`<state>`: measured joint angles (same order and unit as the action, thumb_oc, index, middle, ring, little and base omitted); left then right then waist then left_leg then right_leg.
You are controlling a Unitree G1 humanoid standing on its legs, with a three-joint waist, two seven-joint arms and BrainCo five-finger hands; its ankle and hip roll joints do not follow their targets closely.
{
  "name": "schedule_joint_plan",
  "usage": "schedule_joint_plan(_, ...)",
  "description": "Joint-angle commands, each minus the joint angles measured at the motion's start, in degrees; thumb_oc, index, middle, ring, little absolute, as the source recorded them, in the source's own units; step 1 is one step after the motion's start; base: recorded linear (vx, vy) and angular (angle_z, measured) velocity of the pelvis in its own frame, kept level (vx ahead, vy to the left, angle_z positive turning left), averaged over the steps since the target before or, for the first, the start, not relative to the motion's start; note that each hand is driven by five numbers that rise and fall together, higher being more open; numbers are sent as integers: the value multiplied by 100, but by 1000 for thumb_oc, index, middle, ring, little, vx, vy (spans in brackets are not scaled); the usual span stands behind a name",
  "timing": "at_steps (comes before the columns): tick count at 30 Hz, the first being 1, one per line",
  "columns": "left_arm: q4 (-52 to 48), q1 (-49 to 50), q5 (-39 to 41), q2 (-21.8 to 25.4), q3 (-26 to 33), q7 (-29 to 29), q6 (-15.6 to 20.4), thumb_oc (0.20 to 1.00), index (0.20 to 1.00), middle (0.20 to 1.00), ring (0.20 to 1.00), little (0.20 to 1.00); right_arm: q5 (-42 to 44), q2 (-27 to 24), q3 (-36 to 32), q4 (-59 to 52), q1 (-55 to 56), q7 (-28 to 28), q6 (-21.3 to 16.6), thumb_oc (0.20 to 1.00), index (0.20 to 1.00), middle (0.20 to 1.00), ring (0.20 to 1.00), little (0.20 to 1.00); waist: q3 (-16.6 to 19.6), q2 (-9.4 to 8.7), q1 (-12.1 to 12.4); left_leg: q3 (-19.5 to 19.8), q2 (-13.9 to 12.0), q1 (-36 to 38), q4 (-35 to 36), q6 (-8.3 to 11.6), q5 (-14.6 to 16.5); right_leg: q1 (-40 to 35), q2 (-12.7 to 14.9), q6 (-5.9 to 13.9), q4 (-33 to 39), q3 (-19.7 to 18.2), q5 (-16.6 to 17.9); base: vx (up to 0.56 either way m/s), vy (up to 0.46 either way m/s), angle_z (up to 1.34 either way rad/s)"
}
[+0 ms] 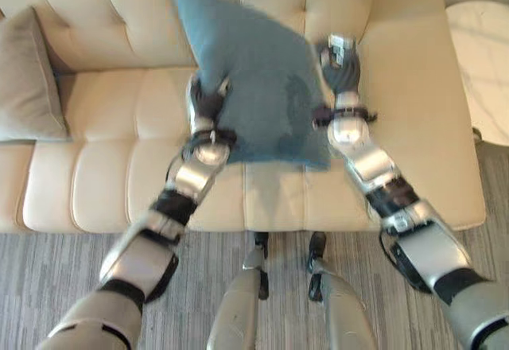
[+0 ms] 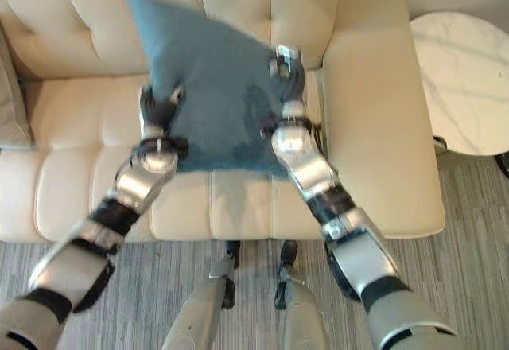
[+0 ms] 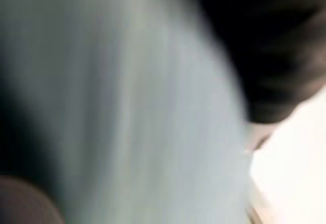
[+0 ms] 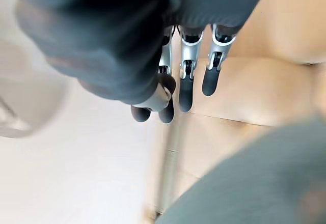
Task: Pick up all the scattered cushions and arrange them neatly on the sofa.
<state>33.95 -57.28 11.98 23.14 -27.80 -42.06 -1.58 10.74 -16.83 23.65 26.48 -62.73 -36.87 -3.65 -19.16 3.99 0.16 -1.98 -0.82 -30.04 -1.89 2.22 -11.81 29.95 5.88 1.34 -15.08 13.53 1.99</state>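
Step in hand, as judged: placing blue square fabric cushion (image 1: 258,87) on cream tufted leather sofa (image 1: 413,127). Cushion sits raised over seat, between both hands, upper corner against backrest.

To do well: lower cushion upright against backrest, square to seat seams, clear of grey fabric cushion (image 1: 28,79) at sofa's left end.

Left hand (image 1: 208,99): at cushion's left edge; gripping it.

Right hand (image 4: 186,81): fingers straight, relaxed, beside cushion's right edge, nothing clasped.
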Motion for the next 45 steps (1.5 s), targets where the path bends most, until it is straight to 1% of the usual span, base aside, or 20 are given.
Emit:
schedule_joint_plan(1, 127, -1109, -501, 556, 111, -346, 497, 200, 200, 200, 200, 200, -184, -147, 24, -11, -654, -369, -340, 200, 200, 200, 200, 200, 35, -367, -28, -63, 208, -466, -1278, -141, 1292, 379, 275, 361, -86, -398, -484, 63, -8, 21)
schedule_joint_plan(2, 524, -1796, -759, 891, -304, -316, 346, 200, 200, 200, 200, 200, -335, -401, 167, 257, -1169, -576, -360, 200, 200, 200, 200, 200, 12, -344, -80, -43, 223, -969, -1667, -141, 1413, 863, 303, 373, -463, -474, -578, 58, -6, 24)
schedule_joint_plan(8, 1194, -2778, -1227, 1364, -823, -242, 117, 200, 200, 200, 200, 200, -405, -957, 686, 962, -2108, -594, -290, 200, 200, 200, 200, 200, 121, -390, -143, -43, 221, -2163, -2079, -152, 1462, 2086, 331, 371, -952, -644, -587, 71, 13, 17)
schedule_joint_plan(11, 1803, -3114, -1207, 1412, -1037, -152, -22, 200, 200, 200, 200, 200, -127, -901, 900, 1365, -2280, -431, -278, 200, 200, 200, 200, 200, 122, -448, -148, -93, 201, -2437, -2026, -140, 1409, 2360, 296, 375, -832, -661, -530, 72, -16, -1)
schedule_joint_plan(15, 2368, -3410, -1120, 1336, -1125, -243, -115, 200, 200, 200, 200, 200, -154, -803, 1107, 1781, -2449, -441, -213, 200, 200, 200, 200, 200, 124, -439, -178, -95, 218, -2618, -1857, -115, 1322, 2562, 273, 408, -661, -705, -429, 45, -3, -8)
schedule_joint_plan(16, 2657, -3493, -1138, 1325, -1180, -246, -184, 580, 580, 580, 580, 580, -26, -715, 1186, 2051, -2486, -396, -234, 200, 200, 200, 200, 200, 126, -420, -200, -105, 236, -2664, -1764, -119, 1268, 2641, 264, 429, -588, -749, -352, 35, 29, -2)
schedule_joint_plan(17, 2758, -3481, -1068, 1288, -1122, -225, -184, 1000, 1000, 1000, 1000, 1000, 75, -638, 1207, 2158, -2465, -328, -227, 316, 316, 316, 316, 316, 118, -430, -198, -108, 245, -2656, -1732, -115, 1248, 2629, 262, 428, -554, -744, -338, 0, 0, 0)
schedule_joint_plan(18, 2765, -3482, -1065, 1288, -1121, -225, -178, 1000, 1000, 1000, 1000, 1000, 83, -634, 1215, 2171, -2472, -324, -235, 1000, 1000, 1000, 1000, 1000, 119, -429, -200, -110, 246, -2646, -1716, -115, 1241, 2622, 261, 429, -540, -745, -331, 5, 11, -4)
schedule_joint_plan(19, 3045, -3421, -876, 1146, -1026, -105, -209, 1000, 1000, 1000, 1000, 1000, 391, -465, 1231, 2421, -2375, -62, -177, 1000, 1000, 1000, 1000, 1000, 94, -452, -213, -125, 260, -2627, -1681, -118, 1219, 2587, 234, 422, -439, -762, -289, 6, 6, -5)
schedule_joint_plan(22, 3305, -3373, -609, 1056, -907, -16, -226, 1000, 1000, 1000, 1000, 1000, 750, -258, 1195, 2705, -2232, 145, -125, 1000, 1000, 1000, 1000, 1000, 93, -463, -224, -123, 280, -2551, -1617, -114, 1202, 2522, 212, 419, -340, -813, -244, 2, 2, -1)
schedule_joint_plan(26, 3474, -3214, -34, 990, -558, 197, -196, 1000, 1000, 1000, 1000, 1000, 821, -272, 1107, 2992, -2020, 314, 53, 1000, 1000, 1000, 1000, 1000, 69, -436, -209, -118, 310, -2330, -1490, -102, 1155, 2300, 193, 420, -222, -795, -196, -8, 1, -1)
schedule_joint_plan(28, 3471, -3086, 26, 1113, -436, 256, -192, 1000, 1000, 1000, 1000, 1000, 847, -337, 963, 2920, -1811, 322, 72, 1000, 1000, 1000, 1000, 1000, 39, -418, -203, -124, 317, -2125, -1395, -98, 1134, 2087, 183, 430, -115, -787, -160, -31, 4, -3)
schedule_joint_plan(31, 3264, -2561, 501, 1191, 44, 435, -81, 1000, 1000, 1000, 1000, 1000, 756, -460, 596, 2716, -1336, 318, 158, 1000, 1000, 1000, 1000, 1000, -15, -376, -171, -94, 350, -1682, -1194, -99, 1092, 1630, 165, 437, 78, -738, -127, -4, 2, -2)
schedule_joint_plan(34, 2909, -1779, 1280, 1113, 799, 739, 239, 1000, 1000, 1000, 1000, 1000, 407, -480, -5, 2082, -580, 217, 191, 1000, 1000, 1000, 1000, 1000, -23, -332, -165, -67, 362, -1079, -900, -97, 1062, 998, 163, 453, 350, -658, -90, 11, 12, -8)
schedule_joint_plan(36, 2591, -1016, 1876, 1006, 1334, 1157, 514, 1000, 1000, 1000, 1000, 1000, 447, -486, -358, 1763, 62, 380, 158, 1000, 1000, 1000, 1000, 1000, 24, -341, -162, -33, 363, -580, -706, -91, 1056, 487, 155, 458, 520, -597, -92, 36, 16, -7)
schedule_joint_plan(37, 2557, -949, 1875, 1001, 1351, 1161, 512, 1000, 1000, 1000, 1000, 1000, 439, -483, -353, 1731, 118, 381, 166, 1000, 1000, 1000, 1000, 1000, 21, -335, -167, -32, 363, -516, -675, -91, 1052, 422, 152, 460, 552, -593, -87, 68, 34, -2)
schedule_joint_plan(38, 2316, -105, 2042, 986, 1650, 1471, 544, 1000, 1000, 1000, 1000, 1000, 557, -485, -632, 1459, 868, 633, 124, 1000, 1000, 1000, 1000, 1000, 109, -357, -164, -29, 353, -8, -470, -96, 1057, -81, 140, 458, 699, -519, -97, 71, 31, 1)
schedule_joint_plan(40, 2082, 649, 1949, 825, 1838, 1654, 492, 1000, 1000, 1000, 1000, 1000, 595, -420, -784, 1301, 1596, 878, 107, 1000, 1000, 1000, 1000, 1000, 152, -355, -159, -53, 350, 481, -242, -121, 1055, -558, 143, 469, 869, -469, -71, 81, 52, -1)
schedule_joint_plan(41, 1934, 1151, 2195, 675, 2059, 1758, 587, 1000, 1000, 1000, 1000, 1000, 589, -336, -886, 1141, 2058, 1002, 102, 1000, 1000, 1000, 1000, 1000, 184, -357, -147, -65, 351, 762, -96, -120, 1060, -803, 132, 489, 935, -448, -70, 79, 60, -4)
schedule_joint_plan(45, 1480, 2741, 1779, 314, 2400, 2063, 488, 1000, 1000, 1000, 1000, 1000, 534, -123, -1096, 849, 3421, 1447, 135, 1000, 1000, 1000, 1000, 1000, 473, -364, -136, -150, 305, 1508, 301, -173, 1020, -1496, 86, 531, 1345, -398, -6, 79, 59, -4)
